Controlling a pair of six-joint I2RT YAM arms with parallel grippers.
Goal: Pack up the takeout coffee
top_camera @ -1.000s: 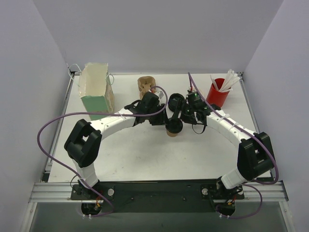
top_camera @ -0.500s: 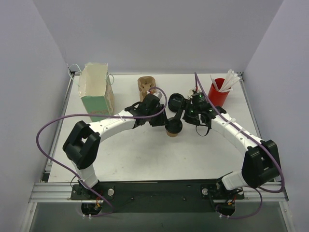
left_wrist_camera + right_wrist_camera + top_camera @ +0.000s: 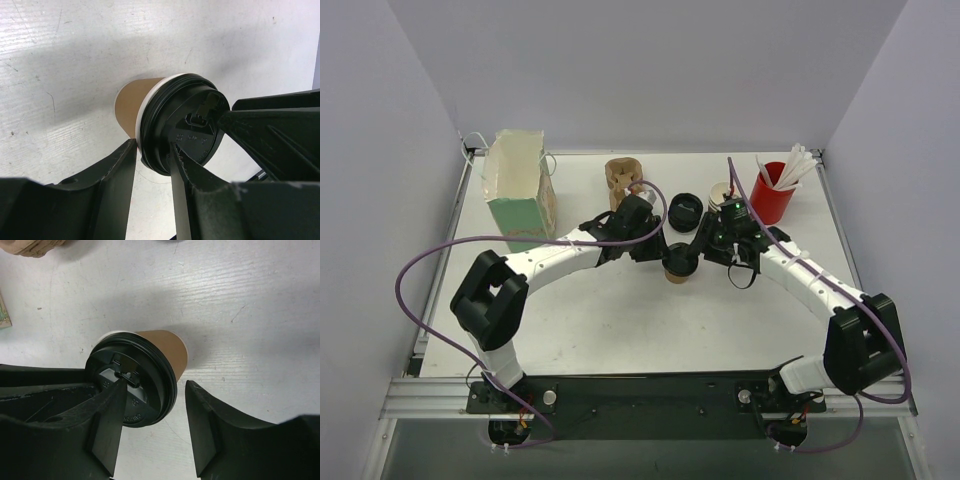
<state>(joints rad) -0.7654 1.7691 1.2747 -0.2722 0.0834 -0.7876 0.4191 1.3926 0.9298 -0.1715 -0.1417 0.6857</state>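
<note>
Takeout coffee (image 3: 679,263) base visible under lid; gripper contact w/ lid unclear.

My right gripper (image 3: 152,427) straddles the lidded takeout coffee (image 3: 137,382), one finger (image 3: 107,427) on its black lid.

A green paper bag (image 3: 520,192), stacked tan cups (image 3: 622,176), a red cup (image 3: 770,196).

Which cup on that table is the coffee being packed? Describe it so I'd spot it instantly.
Start at the white table and find where the two arms meet mid-table. Between the left pincer and right pincer stands the takeout coffee. Unlike the lidless tan cups and the red cup, it wears a black lid.
</note>
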